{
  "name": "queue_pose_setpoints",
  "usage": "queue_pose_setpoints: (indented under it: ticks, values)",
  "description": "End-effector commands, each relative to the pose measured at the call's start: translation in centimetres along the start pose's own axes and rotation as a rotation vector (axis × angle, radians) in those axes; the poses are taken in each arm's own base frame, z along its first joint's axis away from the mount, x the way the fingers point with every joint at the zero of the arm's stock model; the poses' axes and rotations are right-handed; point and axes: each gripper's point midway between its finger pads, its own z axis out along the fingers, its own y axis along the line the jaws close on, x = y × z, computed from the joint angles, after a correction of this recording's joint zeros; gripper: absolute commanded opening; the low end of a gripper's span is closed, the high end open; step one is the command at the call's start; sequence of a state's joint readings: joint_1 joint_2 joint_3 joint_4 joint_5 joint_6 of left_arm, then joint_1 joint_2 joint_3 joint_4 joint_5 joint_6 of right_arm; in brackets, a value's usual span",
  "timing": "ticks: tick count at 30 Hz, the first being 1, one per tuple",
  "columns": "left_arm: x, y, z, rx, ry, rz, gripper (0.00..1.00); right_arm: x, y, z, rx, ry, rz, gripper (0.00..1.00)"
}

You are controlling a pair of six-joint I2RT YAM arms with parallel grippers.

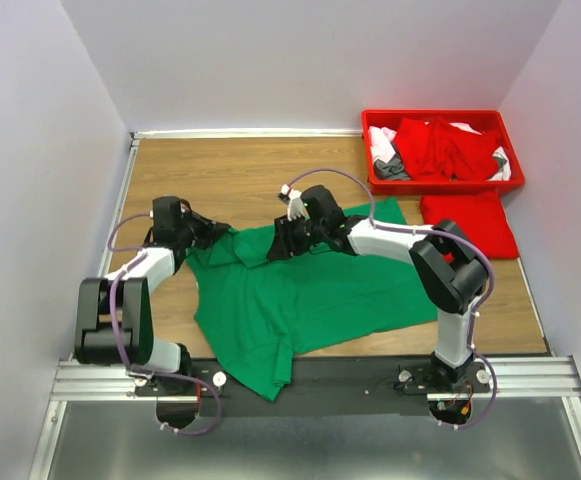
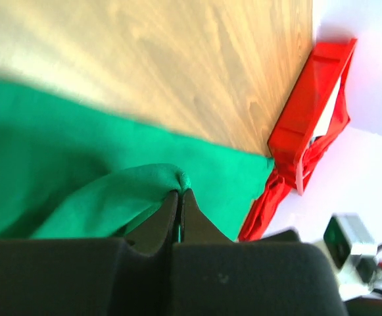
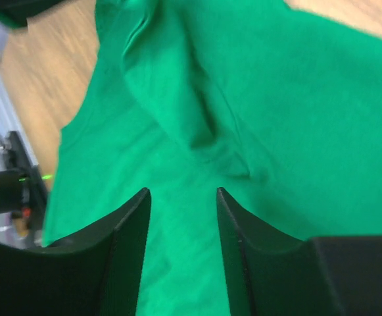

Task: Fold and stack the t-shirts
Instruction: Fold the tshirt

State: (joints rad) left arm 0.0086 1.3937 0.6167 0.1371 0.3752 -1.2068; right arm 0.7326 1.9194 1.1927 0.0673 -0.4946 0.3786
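Note:
A bright green t-shirt [image 1: 300, 290] lies spread on the wooden table, its lower part hanging over the near edge. My left gripper [image 1: 217, 232] is shut on a pinched fold of the green shirt [image 2: 138, 191] at its left upper edge. My right gripper [image 1: 275, 247] hovers open over the shirt's upper middle, its jaws apart above wrinkled green cloth [image 3: 197, 131]. A folded red t-shirt [image 1: 467, 222] lies flat at the right. More red, white and grey garments [image 1: 440, 150] sit in the bin.
A red plastic bin [image 1: 438, 118] stands at the back right corner; it also shows in the left wrist view [image 2: 309, 105]. Bare wood [image 1: 240, 170] lies behind the green shirt. White walls close in the table on three sides.

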Motion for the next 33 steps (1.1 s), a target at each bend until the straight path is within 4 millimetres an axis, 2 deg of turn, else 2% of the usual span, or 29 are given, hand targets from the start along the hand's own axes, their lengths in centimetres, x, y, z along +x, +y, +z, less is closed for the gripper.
queue_pose_setpoints:
  ticks: [1,2,3,5,8,18,19,21,27,28,33]
  values:
    - [-1.8,-2.8,1.1,0.079,0.004,0.089,0.0,-1.0,-0.1,1.9,0.047,-0.026,-0.13,0.49]
    - [-2.0,-2.4,1.7,0.064,0.011,0.084,0.0,-0.8,0.0,2.4,0.053,-0.02,-0.144,0.48]
    - [-2.4,-3.1,1.9,0.075,0.007,0.099,0.0,-1.0,-0.3,2.6,0.076,-0.028,-0.171,0.48]
    - [-2.6,-3.1,2.6,0.065,0.019,0.104,0.0,-1.2,0.1,3.1,0.092,-0.034,-0.215,0.48]
    - [-2.5,-2.5,3.2,0.053,0.037,0.109,0.0,-1.6,-0.1,3.6,0.139,-0.042,-0.282,0.48]
    - [-1.9,-1.0,3.5,0.026,0.054,0.115,0.0,-1.5,0.7,7.0,0.233,-0.025,-0.451,0.47]
    - [-1.9,-1.0,3.5,0.025,0.054,0.114,0.0,-2.3,1.1,7.2,0.238,-0.038,-0.474,0.47]
    - [-1.9,-1.0,3.6,0.027,0.059,0.116,0.0,-1.6,1.1,8.3,0.244,-0.018,-0.493,0.47]
    - [-1.9,-1.0,3.6,0.029,0.059,0.119,0.0,0.9,-0.6,9.8,0.317,0.05,-0.503,0.46]
    - [-1.8,-1.1,3.6,0.031,0.063,0.12,0.0,0.6,-1.6,9.5,0.381,0.038,-0.504,0.45]
    - [-1.8,-1.2,3.5,0.034,0.063,0.122,0.0,1.0,-2.8,9.2,0.449,0.04,-0.499,0.44]
